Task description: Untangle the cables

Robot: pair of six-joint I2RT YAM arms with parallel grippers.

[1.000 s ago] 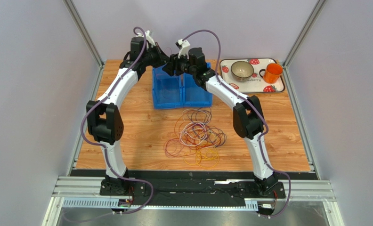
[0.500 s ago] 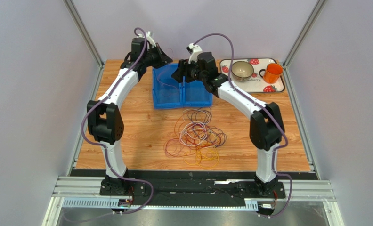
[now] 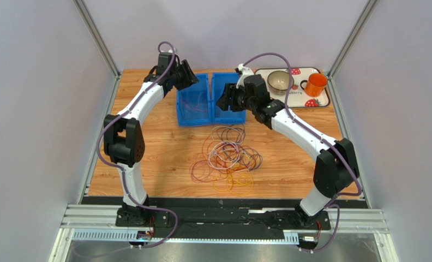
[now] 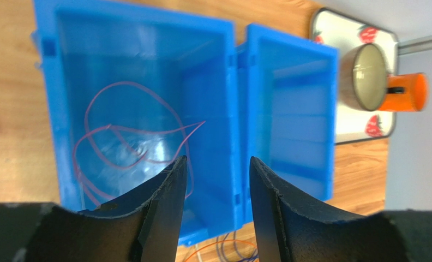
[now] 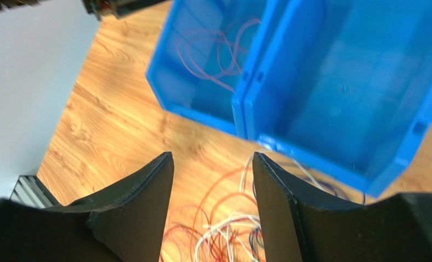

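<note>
One dark red cable [image 4: 123, 83] is binned — left end effector [image 4: 217, 159] and right end effector [image 5: 211, 155] gape empty; next, probably another strand from the tangle [image 3: 227, 157].

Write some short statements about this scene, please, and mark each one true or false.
1. A dark red cable lies in the left blue bin. True.
2. The right blue bin holds a yellow cable. False: no cable shows in it.
3. The left gripper is shut on a cable. False: its jaws are open and nothing is between them.
4. The heap of cables lies on the table, on the near side of the bins. True.
5. The orange mug stands inside the bowl. False: it stands beside the bowl, and both are on the tray.
</note>
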